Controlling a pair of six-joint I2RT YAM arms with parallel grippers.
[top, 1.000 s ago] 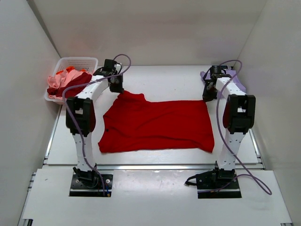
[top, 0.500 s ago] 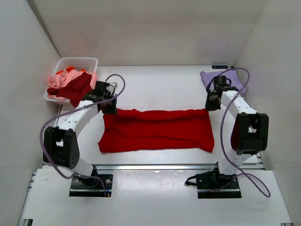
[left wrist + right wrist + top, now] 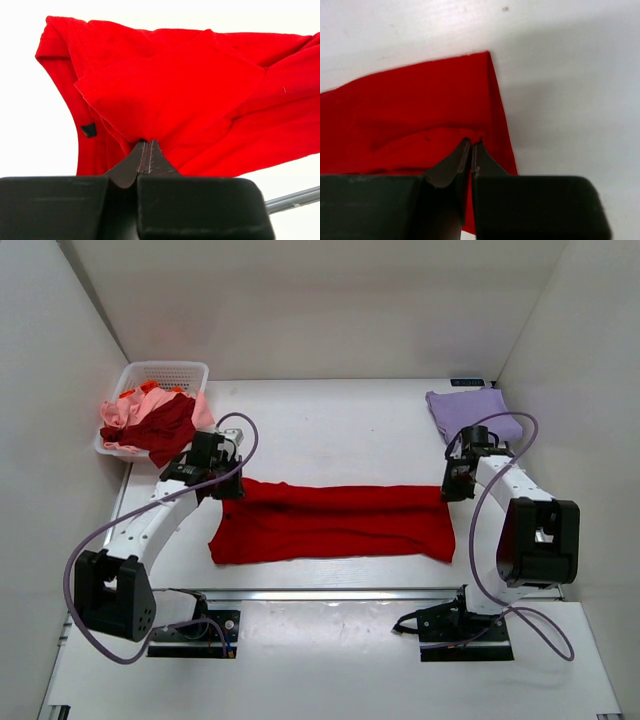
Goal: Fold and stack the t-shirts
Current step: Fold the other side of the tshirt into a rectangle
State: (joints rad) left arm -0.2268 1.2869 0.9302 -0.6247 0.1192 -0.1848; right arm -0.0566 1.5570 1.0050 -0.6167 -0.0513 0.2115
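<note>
A bright red t-shirt lies across the middle of the table, its far half doubled over toward the front. My left gripper is shut on the shirt's far left corner; in the left wrist view the red t-shirt bunches up from the closed jaws of the left gripper. My right gripper is shut on the far right corner, where the red t-shirt pinches between the tips of the right gripper. A folded lavender t-shirt lies at the back right.
A white basket at the back left holds pink, orange and dark red shirts spilling over its rim. White walls close in the table on three sides. A metal rail runs along the table's near edge.
Both grippers have drawn the shirt's far edge toward the front, folding it over itself into a narrower band. Both arms have come nearer.
</note>
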